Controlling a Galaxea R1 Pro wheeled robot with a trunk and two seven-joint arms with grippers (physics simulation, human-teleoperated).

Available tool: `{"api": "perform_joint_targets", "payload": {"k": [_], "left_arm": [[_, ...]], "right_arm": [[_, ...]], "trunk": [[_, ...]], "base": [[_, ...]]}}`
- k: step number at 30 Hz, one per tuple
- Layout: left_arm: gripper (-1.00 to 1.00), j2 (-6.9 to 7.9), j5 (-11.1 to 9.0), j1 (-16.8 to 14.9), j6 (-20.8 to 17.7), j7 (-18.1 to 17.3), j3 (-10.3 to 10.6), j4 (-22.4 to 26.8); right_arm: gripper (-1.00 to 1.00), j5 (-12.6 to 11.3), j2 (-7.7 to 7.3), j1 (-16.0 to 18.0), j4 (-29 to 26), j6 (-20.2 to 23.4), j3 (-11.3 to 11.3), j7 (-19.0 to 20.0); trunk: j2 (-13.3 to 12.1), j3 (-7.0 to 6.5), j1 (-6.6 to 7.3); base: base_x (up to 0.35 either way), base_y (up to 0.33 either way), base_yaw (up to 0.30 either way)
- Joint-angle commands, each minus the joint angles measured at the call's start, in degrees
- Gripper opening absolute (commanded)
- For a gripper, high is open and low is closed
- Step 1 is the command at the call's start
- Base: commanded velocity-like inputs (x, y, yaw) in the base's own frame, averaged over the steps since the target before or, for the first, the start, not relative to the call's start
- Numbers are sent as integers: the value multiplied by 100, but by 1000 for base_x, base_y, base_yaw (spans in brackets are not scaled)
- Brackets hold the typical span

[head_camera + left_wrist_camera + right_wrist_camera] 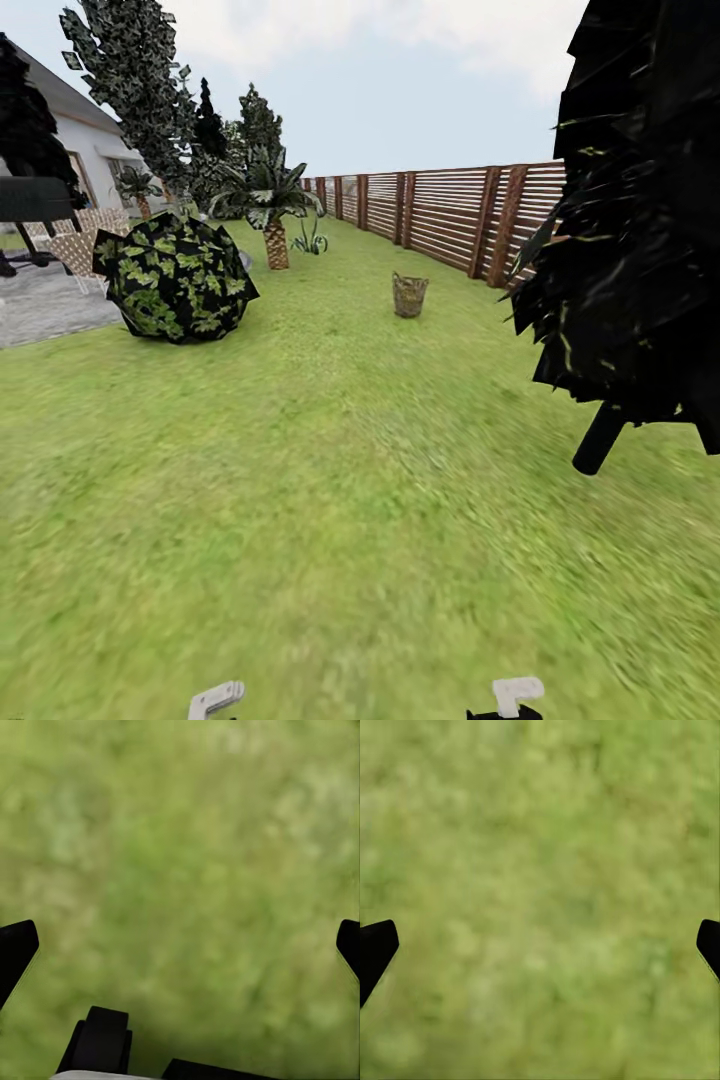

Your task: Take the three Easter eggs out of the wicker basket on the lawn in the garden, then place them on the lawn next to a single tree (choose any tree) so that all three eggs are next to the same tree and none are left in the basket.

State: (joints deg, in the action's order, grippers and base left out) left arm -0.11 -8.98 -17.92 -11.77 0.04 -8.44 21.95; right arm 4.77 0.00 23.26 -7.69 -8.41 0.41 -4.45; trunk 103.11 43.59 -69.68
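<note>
One basket far off on the grass, both grippers empty

One wicker basket (409, 295) stands upright on the lawn (330, 470), well ahead and near the slatted wooden fence (450, 215); what it holds is too small to tell. A round leafy bush (177, 277) sits to its left; a small palm (270, 205) grows behind; a black tree (640, 210) leans in at the right. The left gripper (180, 945) hangs over bare grass, jaws spread wide, nothing between them; the right gripper (540, 945) is the same, fully spread and empty. A white house (85, 140) stands at the far left.
</note>
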Motion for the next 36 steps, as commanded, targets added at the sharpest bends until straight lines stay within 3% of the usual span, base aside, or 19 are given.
{"api": "perform_joint_targets", "payload": {"k": [1,10,36], "left_arm": [[100,-3,-60,-1,-36,2,-9,10],[100,-1,-60,-1,-36,-4,-9,10],[100,2,-60,-1,-36,-4,-9,3]], "right_arm": [[100,50,0,3,5,-12,3,-29],[100,51,0,3,5,-12,3,-29],[100,51,0,3,5,-12,3,-29]], "trunk": [[2,5,-3],[2,5,-3],[2,5,-3]], "base": [[323,0,289],[323,0,225],[323,0,4]]}}
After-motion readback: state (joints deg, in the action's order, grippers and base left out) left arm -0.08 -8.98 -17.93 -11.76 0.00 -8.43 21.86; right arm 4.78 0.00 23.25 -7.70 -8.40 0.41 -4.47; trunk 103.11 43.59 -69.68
